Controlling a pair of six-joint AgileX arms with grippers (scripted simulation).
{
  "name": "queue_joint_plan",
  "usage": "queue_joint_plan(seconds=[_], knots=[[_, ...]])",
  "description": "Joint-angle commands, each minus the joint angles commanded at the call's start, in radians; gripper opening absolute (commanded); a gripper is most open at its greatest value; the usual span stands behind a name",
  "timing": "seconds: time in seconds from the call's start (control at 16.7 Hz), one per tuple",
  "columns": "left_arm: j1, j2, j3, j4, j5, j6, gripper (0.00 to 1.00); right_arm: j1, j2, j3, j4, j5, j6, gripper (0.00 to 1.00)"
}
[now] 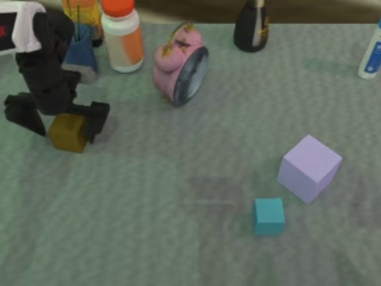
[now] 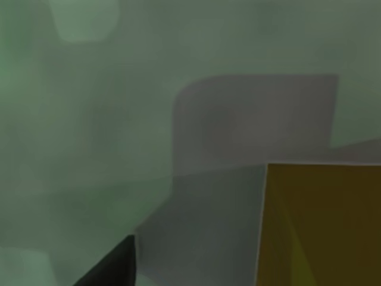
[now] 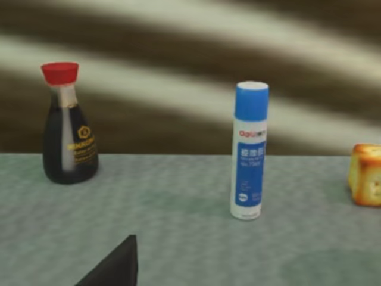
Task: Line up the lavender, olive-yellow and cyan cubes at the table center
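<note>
Your left gripper [image 1: 58, 119] is sitting low at the counter's [image 1: 149, 238] left side, its two fingers spread and straddling the olive-yellow cube [image 1: 68, 132], one dark finger [image 1: 95, 121] on each flank. Whether the pads are touching the cube's faces you cannot tell from above. In the left wrist view the cube [image 2: 321, 226] is filling the corner just beside one dark fingertip [image 2: 116, 268], resting on the cloth.

Just behind the gripper you are seeing a blue cup [image 1: 80, 53] and a white bottle with an orange cap [image 1: 121, 36]; a pink alarm clock [image 1: 180, 65] is lying farther toward the middle. Well apart from the gripper, across the counter, the cyan cube [image 1: 268, 215] is sitting near the lavender cube [image 1: 309, 167], the two not touching. A dark soy bottle [image 1: 251, 25] and a blue-and-white glue stick [image 1: 371, 53] are standing along the far edge.

Your right arm is out of the top view; its wrist camera is facing the soy bottle [image 3: 68, 125], the glue stick [image 3: 248, 152] and a toasted bread cube [image 3: 365, 174].
</note>
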Motion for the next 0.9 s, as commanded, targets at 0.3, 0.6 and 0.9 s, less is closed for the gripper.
queue_joint_plan(seconds=[0.3,0.6,0.9], knots=[[0.000,0.000,0.000,0.000,0.000,0.000,0.47,0.000,0.000,0.000,0.000,0.000,0.000,1.00],[0.000,0.000,0.000,0.000,0.000,0.000,0.10,0.000,0.000,0.000,0.000,0.000,0.000,1.00],[0.000,0.000,0.000,0.000,0.000,0.000,0.00,0.000,0.000,0.000,0.000,0.000,0.000,1.00]])
